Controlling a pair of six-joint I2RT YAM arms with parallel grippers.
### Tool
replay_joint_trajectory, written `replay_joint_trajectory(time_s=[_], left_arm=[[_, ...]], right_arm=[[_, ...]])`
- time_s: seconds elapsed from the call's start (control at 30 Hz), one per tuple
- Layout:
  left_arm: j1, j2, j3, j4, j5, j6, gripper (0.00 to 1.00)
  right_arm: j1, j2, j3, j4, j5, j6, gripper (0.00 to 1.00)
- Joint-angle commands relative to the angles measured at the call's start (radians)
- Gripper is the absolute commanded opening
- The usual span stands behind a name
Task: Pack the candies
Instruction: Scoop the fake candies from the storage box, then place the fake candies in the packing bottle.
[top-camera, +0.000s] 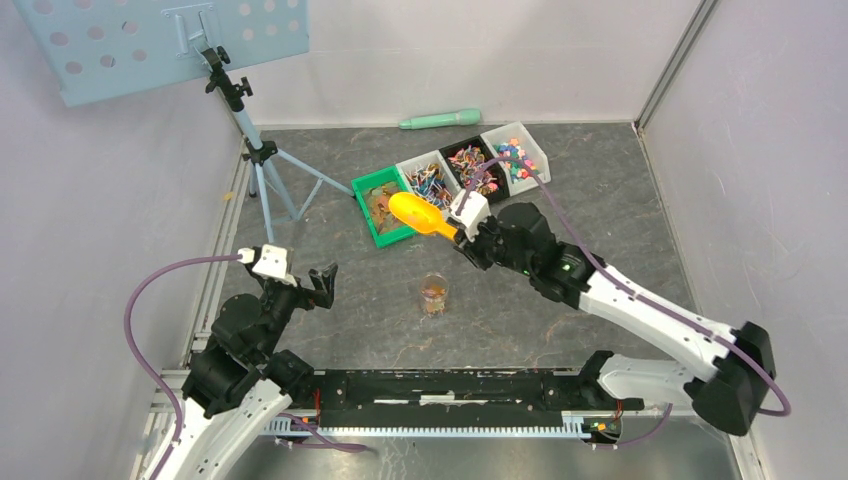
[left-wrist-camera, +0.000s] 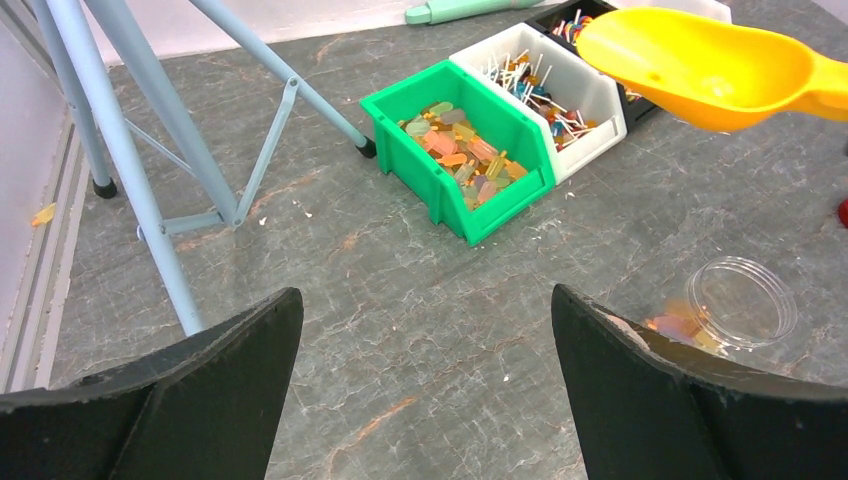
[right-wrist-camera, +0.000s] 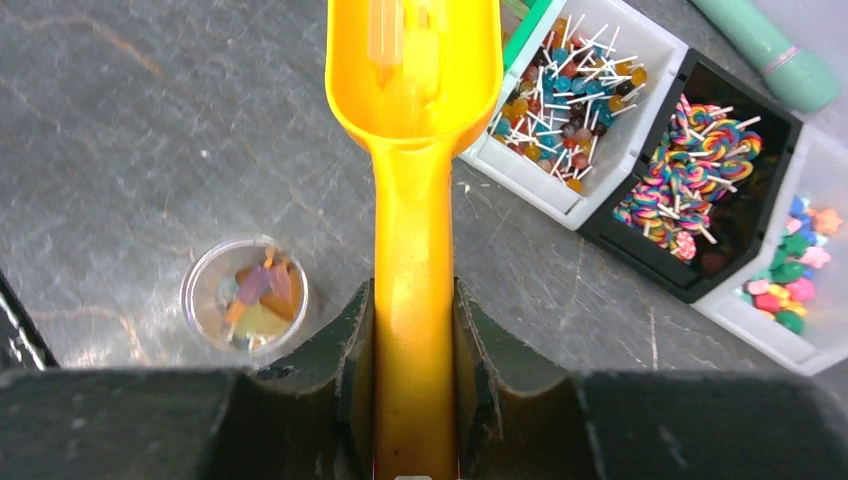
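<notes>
While the right pincer (right-wrist-camera: 415, 330) clamps the yellow scoop (right-wrist-camera: 415, 90) by its handle w/ a few candies (right-wrist-camera: 388, 40) aboard — transfer step — next prob. needs centring over the clear cup (right-wrist-camera: 245, 293), then tipping; left pincer (left-wrist-camera: 425, 380) gapes, idle.

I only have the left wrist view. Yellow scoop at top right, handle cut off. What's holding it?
Observer: The right gripper is shut on the scoop, clamping its handle from both sides.
Operator: Anything in the bowl? I only see it side-on.
Observer: Yes, a few pale candies lie in it, seen from the right wrist.
Operator: The jar's half hidden here. Filled?
Observer: No. The jar stands open and upright with only a few sweets on its bottom.
</notes>
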Motion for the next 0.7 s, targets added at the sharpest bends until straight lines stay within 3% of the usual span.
replay_joint_trajectory(time_s=[0.0, 0.23, 0.67], left_arm=[[-0.001, -0.004, -0.003, 0.037, 0.01, 0.046, 1.0], [-0.001, -0.005, -0.004, 0.035, 0.016, 0.049, 1.0], [-0.001, -0.005, -0.006, 0.038, 0.028, 0.049, 1.0]], right_arm=[[-0.003, -0.12, -0.017, -0.11, -0.053, -0.169, 0.0], [-0.003, -0.25, -0.016, -0.314, -0.188, -0.292, 0.0], [-0.004, -0.412, 0.014, -0.617, -0.102, -0.495, 0.0]])
